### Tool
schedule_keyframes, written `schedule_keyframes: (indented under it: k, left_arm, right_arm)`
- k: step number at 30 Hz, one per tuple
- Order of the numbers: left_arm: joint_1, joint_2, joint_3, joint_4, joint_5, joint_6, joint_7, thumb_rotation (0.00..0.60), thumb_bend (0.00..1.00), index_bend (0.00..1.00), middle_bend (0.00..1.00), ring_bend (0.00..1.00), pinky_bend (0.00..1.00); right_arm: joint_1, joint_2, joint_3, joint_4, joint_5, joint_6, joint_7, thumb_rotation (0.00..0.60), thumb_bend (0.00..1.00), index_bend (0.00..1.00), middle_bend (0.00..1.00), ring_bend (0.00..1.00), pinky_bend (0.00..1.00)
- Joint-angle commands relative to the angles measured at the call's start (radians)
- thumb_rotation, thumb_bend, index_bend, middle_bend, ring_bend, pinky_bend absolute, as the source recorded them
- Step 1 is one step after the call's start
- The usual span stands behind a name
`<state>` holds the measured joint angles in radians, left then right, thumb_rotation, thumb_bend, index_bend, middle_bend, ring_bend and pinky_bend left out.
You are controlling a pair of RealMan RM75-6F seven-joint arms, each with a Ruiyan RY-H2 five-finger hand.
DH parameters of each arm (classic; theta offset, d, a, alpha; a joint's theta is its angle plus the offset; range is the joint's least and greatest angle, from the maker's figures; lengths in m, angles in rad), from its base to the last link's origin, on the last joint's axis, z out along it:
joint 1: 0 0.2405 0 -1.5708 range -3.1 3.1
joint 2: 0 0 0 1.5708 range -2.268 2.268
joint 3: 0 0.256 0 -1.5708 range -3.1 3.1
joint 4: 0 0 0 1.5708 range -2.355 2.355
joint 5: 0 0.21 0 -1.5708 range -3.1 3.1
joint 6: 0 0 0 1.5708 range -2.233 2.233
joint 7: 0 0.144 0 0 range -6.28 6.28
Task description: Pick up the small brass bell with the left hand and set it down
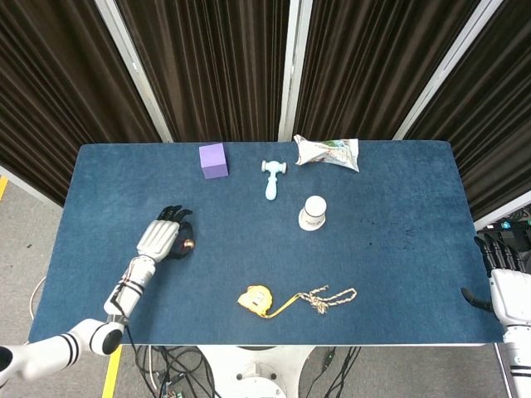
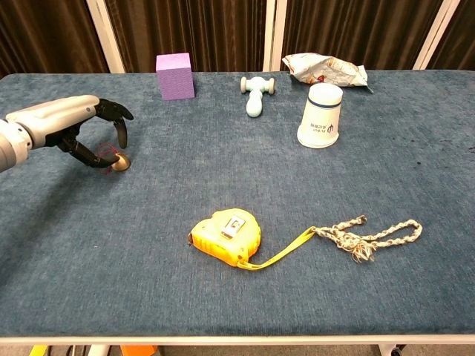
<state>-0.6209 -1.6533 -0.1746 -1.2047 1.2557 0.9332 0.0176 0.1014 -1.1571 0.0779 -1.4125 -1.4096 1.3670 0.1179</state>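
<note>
Brass under my left fingers: the small brass bell (image 2: 121,161) sits on the blue table (image 2: 237,297) near its left edge, and I have not lifted it.

My left fingertips (image 2: 119,136) are dark and curled down over the bell, with the thumb low beside it, touching or nearly so; I cannot tell from either view whether the left hand (image 2: 70,122) has really pinched it. In the head view the bell shows at the left hand's edge. Outward from there stand a purple cube (image 2: 174,76), a pale blue toy hammer (image 2: 256,93), a white cup (image 2: 320,115) upside down and a crumpled snack bag (image 2: 326,70). Nearer me lies a yellow tape measure (image 2: 226,235), its tape reaching a braided cord (image 2: 371,236). My right hand (image 1: 503,282) hangs off the table's right edge, fingers apart, holding nothing.
</note>
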Motion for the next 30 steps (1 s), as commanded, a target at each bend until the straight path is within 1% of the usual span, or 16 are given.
schedule_keyframes:
  k: [1, 23, 30]
  left_arm:
    - [-0.002, -0.002, 0.000, 0.004, -0.003, -0.001, -0.001, 0.600, 0.33, 0.50, 0.14, 0.00, 0.00]
    - [-0.013, -0.004, 0.002, 0.008, -0.038, -0.016, 0.016, 0.600, 0.34, 0.54, 0.15, 0.00, 0.00]
    - [-0.016, 0.001, -0.001, -0.002, -0.053, -0.017, 0.032, 0.600, 0.37, 0.54, 0.16, 0.00, 0.00]
  right_arm:
    - [0.000, 0.000, 0.000, 0.001, 0.000, 0.000, 0.001, 0.600, 0.10, 0.00, 0.00, 0.00, 0.00]
    - [-0.003, -0.006, 0.000, 0.011, 0.004, -0.003, 0.003, 0.600, 0.11, 0.00, 0.00, 0.00, 0.00]
    - [-0.003, -0.007, 0.001, 0.012, 0.004, -0.003, 0.004, 0.600, 0.11, 0.00, 0.00, 0.00, 0.00]
